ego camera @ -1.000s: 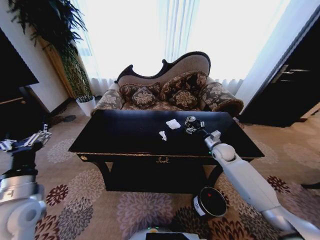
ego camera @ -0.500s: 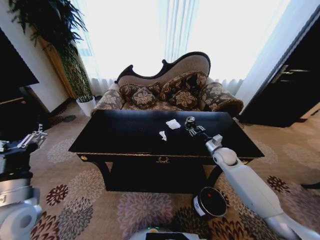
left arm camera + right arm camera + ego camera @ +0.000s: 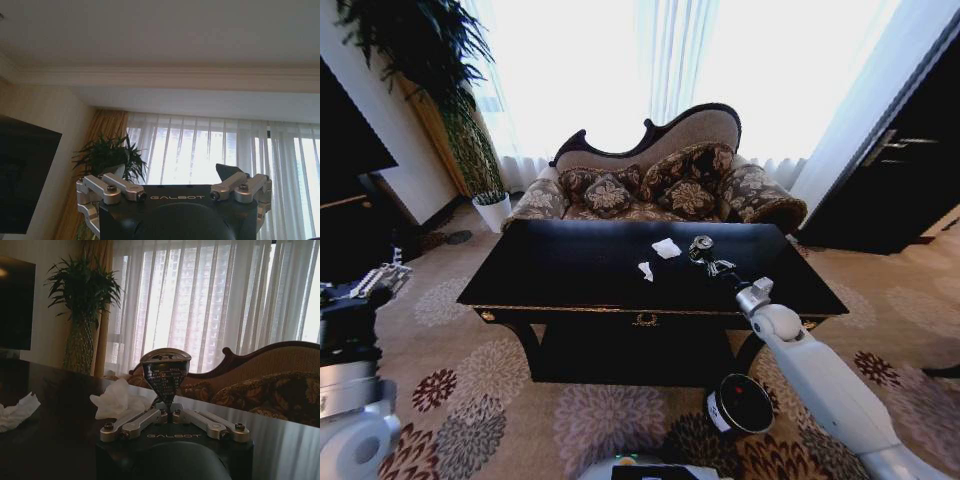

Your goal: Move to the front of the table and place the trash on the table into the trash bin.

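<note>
1. My left gripper (image 3: 382,279) hangs parked at the left edge of the head view, off the table and over the carpet; in the left wrist view its fingers (image 3: 122,186) are spread wide with nothing between them.
2. The bin (image 3: 741,404) stands on the carpet at lower centre-right, under the table's front edge, mouth tipped toward me.
3. My right gripper (image 3: 717,267) is over the table (image 3: 560,270) at centre-right. In the right wrist view its fingers (image 3: 132,422) are drawn together at the can (image 3: 165,371), which stands upright, crushed to a pinched waist. It is still on the table.
4. I judge I am not yet carrying the can. The next move calls for opening the right gripper, then closing it around the can.
5. Two paper scraps (image 3: 666,248) lie farther back, centre of frame, left of the can.
</note>
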Controlling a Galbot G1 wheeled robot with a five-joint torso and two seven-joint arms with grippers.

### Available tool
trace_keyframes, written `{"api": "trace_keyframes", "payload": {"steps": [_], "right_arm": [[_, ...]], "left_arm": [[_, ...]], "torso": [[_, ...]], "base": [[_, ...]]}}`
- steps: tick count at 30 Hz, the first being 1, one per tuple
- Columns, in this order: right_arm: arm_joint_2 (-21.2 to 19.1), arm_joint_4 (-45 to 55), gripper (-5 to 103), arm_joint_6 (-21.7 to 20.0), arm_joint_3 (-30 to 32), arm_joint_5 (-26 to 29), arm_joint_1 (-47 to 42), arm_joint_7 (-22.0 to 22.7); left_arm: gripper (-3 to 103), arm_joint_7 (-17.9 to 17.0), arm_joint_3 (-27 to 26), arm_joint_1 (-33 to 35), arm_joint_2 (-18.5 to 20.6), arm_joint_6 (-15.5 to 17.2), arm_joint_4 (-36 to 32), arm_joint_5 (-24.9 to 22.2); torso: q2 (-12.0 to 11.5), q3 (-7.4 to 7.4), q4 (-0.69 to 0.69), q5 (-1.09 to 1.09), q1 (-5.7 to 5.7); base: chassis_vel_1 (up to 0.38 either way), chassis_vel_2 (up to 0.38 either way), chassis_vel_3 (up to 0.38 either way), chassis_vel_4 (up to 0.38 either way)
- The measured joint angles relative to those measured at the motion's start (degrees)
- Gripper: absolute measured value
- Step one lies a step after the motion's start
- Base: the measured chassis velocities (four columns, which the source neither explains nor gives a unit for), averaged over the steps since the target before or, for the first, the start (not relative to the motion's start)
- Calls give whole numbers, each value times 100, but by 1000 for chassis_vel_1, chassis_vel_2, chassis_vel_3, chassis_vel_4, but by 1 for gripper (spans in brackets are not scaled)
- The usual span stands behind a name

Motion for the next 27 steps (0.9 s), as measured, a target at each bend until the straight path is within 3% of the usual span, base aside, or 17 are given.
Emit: {"api": "trace_keyframes", "payload": {"steps": [11,19,25,27], "right_arm": [[-190,1208,0,-335,842,522,-823,-109],[-12,1614,0,-204,1289,900,-1490,-401],[346,1510,0,234,1959,1554,-2109,-983],[540,1349,0,502,2387,1919,-2357,-1545]], "left_arm": [[100,-9,101,-51,-67,0,-12,10],[100,-10,147,-85,-91,-3,30,23],[100,-11,141,-114,-43,-12,62,4],[100,-16,179,-184,-40,-23,133,-2]], "torso": [[0,0,0,-1,0],[-1,0,0,-1,0],[-1,0,0,1,0],[-1,0,-1,-2,0]], "base": [[0,0,0,0],[0,0,0,0],[0,0,0,0],[0,0,0,0]]}}
